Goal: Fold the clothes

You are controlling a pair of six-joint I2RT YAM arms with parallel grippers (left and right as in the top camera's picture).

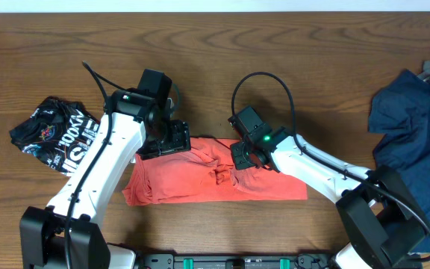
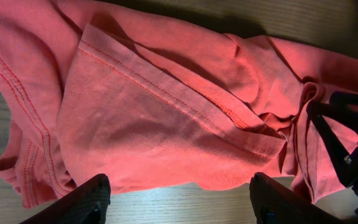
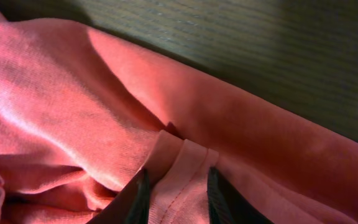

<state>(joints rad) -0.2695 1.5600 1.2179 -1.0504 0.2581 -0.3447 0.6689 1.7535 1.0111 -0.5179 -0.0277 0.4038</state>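
T-shirt bunched, long axis left-right

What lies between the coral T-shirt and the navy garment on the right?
In the overhead view, bare table wood lies between the coral T-shirt and the navy garment, crossed by the right arm.

The left jaws stood wide with only rumpled T-shirt under the gap, though the right arm crowded in just beside them. Beyond the right jaws, parted around a fold, bare desk lay free.
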